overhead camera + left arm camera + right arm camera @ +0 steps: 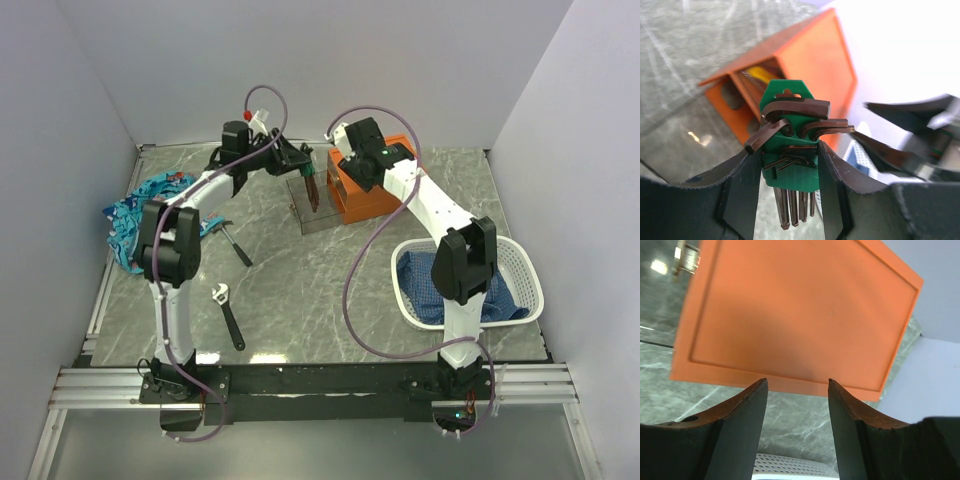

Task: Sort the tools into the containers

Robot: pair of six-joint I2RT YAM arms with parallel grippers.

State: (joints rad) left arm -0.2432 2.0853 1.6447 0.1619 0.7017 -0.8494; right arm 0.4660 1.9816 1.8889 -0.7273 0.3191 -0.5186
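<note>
My left gripper (790, 167) is clamped on a green holder of dark hex keys (790, 120). It hangs over the clear plastic drawer (300, 215) just left of the orange box (368, 198), far centre of the table. A yellow handle (760, 74) shows inside the box's open slot. My right gripper (796, 385) hovers over the box's flat top, jaws wide with nothing between them, and crowds in close on the right of the hex keys. A small hammer (235, 243) and an adjustable wrench (228, 315) lie near left. A blue patterned cloth (135, 215) sits at the left edge. A white basket (525, 270) holding blue fabric (440, 290) is near right.
</note>
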